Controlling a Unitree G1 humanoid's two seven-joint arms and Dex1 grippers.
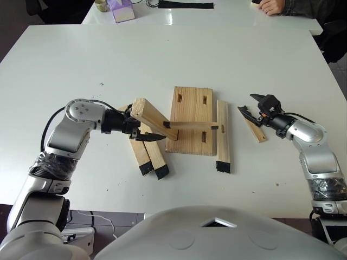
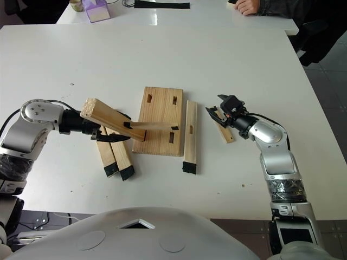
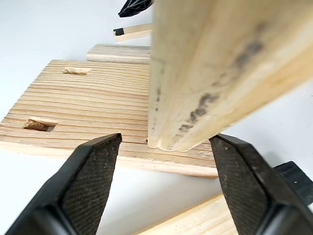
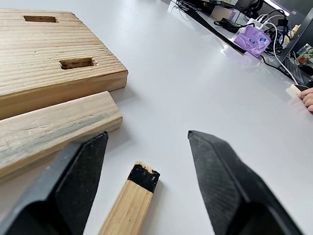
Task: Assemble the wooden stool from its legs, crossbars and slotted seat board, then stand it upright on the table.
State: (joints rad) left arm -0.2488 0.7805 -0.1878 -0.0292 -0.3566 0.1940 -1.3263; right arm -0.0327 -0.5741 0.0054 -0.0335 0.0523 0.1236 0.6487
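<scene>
The slotted seat board (image 1: 190,108) lies flat mid-table. My left gripper (image 1: 145,135) is opening around a wooden leg (image 1: 154,116), tilted over the board's left edge. A thin crossbar (image 1: 192,126) sticks out of that leg across the board. In the left wrist view the leg (image 3: 220,63) runs between the black fingers (image 3: 93,181) above the board (image 3: 88,107). My right gripper (image 1: 246,104) is open right of the board. Its fingers (image 4: 215,181) straddle the black-tipped end of a short crossbar (image 4: 132,200) lying on the table.
Another leg (image 1: 223,135) lies along the board's right edge. Two more legs (image 1: 149,157) lie side by side under my left gripper. A purple box (image 1: 120,10) and a cup (image 1: 101,5) stand on the far table, where a person's hand (image 1: 271,5) rests.
</scene>
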